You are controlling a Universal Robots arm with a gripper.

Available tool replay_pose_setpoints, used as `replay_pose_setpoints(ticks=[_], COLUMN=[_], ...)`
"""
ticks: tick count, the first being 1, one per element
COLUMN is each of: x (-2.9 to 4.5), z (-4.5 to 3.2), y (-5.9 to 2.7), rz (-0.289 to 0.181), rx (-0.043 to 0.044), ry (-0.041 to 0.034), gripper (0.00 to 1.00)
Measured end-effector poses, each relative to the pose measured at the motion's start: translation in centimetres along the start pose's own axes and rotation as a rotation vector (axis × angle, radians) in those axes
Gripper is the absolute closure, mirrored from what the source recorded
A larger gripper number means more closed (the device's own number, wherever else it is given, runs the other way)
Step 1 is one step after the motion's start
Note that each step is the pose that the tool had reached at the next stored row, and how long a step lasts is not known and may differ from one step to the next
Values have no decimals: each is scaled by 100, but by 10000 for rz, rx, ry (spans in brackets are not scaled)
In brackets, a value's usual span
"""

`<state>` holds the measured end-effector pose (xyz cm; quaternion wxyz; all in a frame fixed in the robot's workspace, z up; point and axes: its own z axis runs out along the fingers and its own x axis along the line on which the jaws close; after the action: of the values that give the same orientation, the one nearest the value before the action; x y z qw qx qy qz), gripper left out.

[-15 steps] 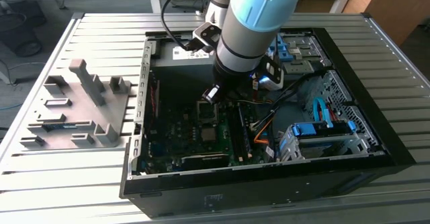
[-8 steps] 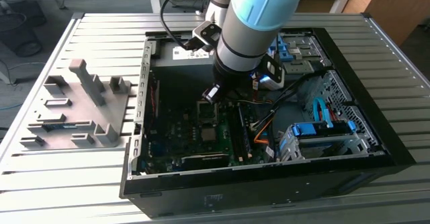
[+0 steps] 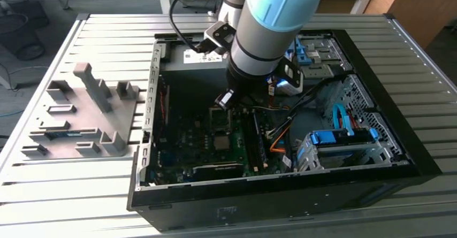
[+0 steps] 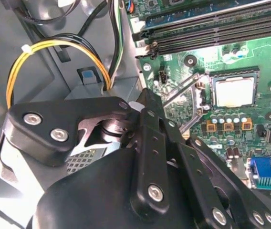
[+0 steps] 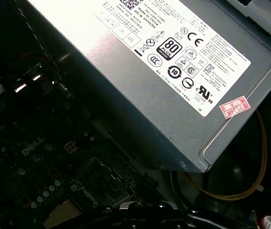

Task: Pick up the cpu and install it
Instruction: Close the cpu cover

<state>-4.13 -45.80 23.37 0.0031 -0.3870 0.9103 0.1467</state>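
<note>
The cpu [image 4: 234, 90], a small square chip with a dull silver top, lies flat in its black socket on the green motherboard [image 4: 250, 52] in the second wrist view. Two thin metal socket levers [image 4: 183, 90] stand raised between it and my gripper [image 4: 136, 104]. The gripper's black links converge to a narrow tip and it looks shut. What lies at its tips is hidden by its own body. In the exterior view the gripper [image 3: 225, 100] hangs inside the open PC case [image 3: 150, 141], low over the motherboard [image 3: 207, 141] near the case's middle.
The grey power-supply box [image 5: 173, 71] with its white label sits close by at the case's far end [image 3: 192, 61]. Yellow and black cables [image 4: 45, 47] loop beside the gripper. Memory slots [image 4: 207, 28] and a blue drive cage [image 3: 343, 136] lie nearby. A grey parts fixture [image 3: 85, 115] stands at the exterior view's left.
</note>
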Motion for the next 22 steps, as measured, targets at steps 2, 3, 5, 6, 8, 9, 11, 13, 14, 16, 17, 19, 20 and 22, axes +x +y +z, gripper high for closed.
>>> replay_pose_setpoints(ticks=[2,3,5,6,8,9,11,13,14,16,17,19,20,22], x=[4,7,19,30,54,66,87,106,116,136,146,165,176,195], z=[-11,-16,-24,-29,-38,-42,-50,-58,-61,-69,-72,-78,-81,-87], y=[-3,-4,-15,-25,-47,-59,-78,-96,-105,-122,-130,-144,-151,-165], rz=[-17,-26,-41,-41,-44,-46,-53,-61,-67,-79,-85,-95,-101,-113], rx=[-13,-19,-31,-32,-33,-33,-34,-34,-36,-37,-36,-32,-30,-27], ry=[-7,-11,-19,-18,-18,-17,-16,-13,-12,-7,-3,4,10,17], gripper=[90,90,90,90,90,90,90,90,90,90,90,90,90,90])
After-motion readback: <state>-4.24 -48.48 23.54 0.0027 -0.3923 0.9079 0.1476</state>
